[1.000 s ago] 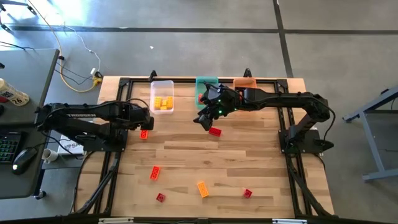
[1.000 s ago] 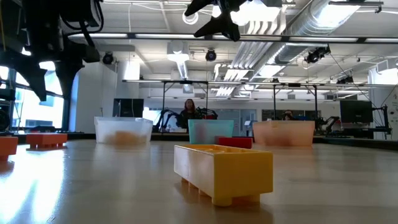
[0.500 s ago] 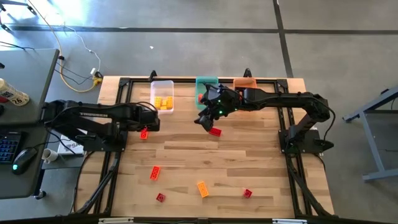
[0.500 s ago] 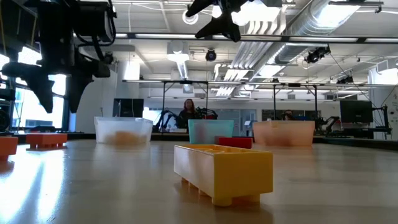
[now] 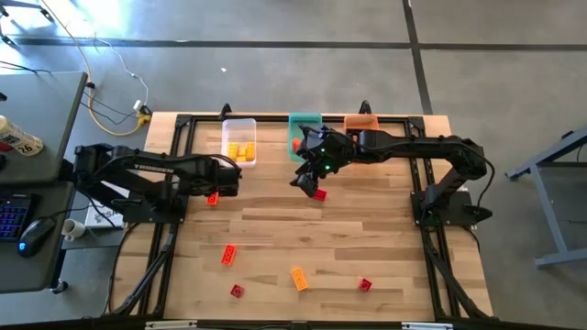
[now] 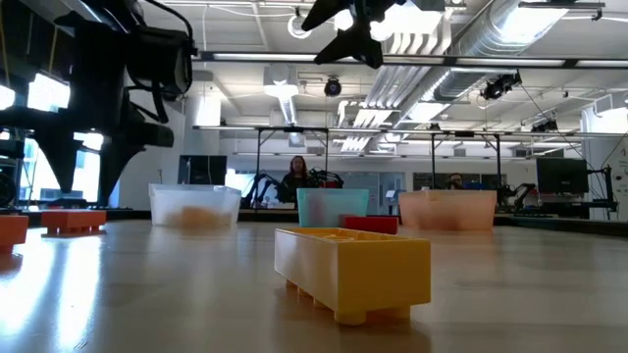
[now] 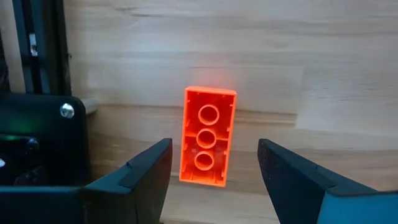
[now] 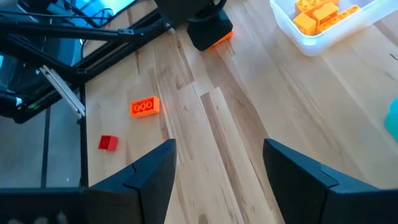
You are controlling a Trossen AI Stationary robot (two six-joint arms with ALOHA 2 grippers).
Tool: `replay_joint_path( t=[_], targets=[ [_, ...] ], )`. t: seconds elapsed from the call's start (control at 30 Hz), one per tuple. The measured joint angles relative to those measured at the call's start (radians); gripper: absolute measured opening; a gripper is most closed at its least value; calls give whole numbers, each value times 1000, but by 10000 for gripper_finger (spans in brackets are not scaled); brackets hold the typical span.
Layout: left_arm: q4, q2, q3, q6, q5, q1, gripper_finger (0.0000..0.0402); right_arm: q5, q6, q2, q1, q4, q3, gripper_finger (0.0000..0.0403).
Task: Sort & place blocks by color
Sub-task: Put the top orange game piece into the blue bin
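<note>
An orange-red brick (image 7: 208, 134) lies upside down on the wood near the table's left edge. My left gripper (image 7: 214, 149) points straight down above it, open, one finger on either side and clear of it; the high view shows this gripper (image 5: 220, 186) beside the brick (image 5: 212, 197). My right gripper (image 5: 305, 181) hangs open and empty above mid-table, tilted down, near a red brick (image 5: 318, 193). Several more blocks lie toward the near edge: orange-red (image 5: 229, 254), red (image 5: 238, 291), orange (image 5: 299, 278), red (image 5: 365, 285). A yellow brick (image 6: 353, 270) stands close to the low camera.
Three bins stand along the far edge: a clear bin (image 5: 239, 142) holding yellow blocks, a teal bin (image 5: 304, 124) and an orange bin (image 5: 361, 121). Black frame rails (image 5: 170, 229) run along the table's left and right sides. A person shows far off in the room (image 6: 297, 176).
My left gripper has come down toward the orange-red brick and shifted a little toward the table's right, still open. The brick has not moved.
</note>
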Motion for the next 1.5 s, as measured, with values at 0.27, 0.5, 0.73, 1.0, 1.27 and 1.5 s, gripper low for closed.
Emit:
replay_joint_path(
  t=[0.27, 0.5, 0.73, 1.0, 1.27, 1.5],
  targets=[
    [0, 80, 0, -17, 14, 0, 225, -3, -47, 0, 0, -31, 0, 227],
    [17, 143, 0, -31, 23, 0, 225, -30, -82, 0, 0, -52, 0, 227],
    [24, 207, 0, -28, 63, 0, 225, -39, -105, 0, 0, -53, 0, 227],
    [62, 258, 2, 41, 72, 0, 225, -39, -103, 0, 0, -53, 0, 227],
    [73, 271, 3, 110, 60, 0, 207, -38, -101, 0, 0, -53, 0, 227],
    [72, 271, 3, 239, 51, 0, 128, -37, -93, 0, 0, -53, 0, 227]
  ],
)
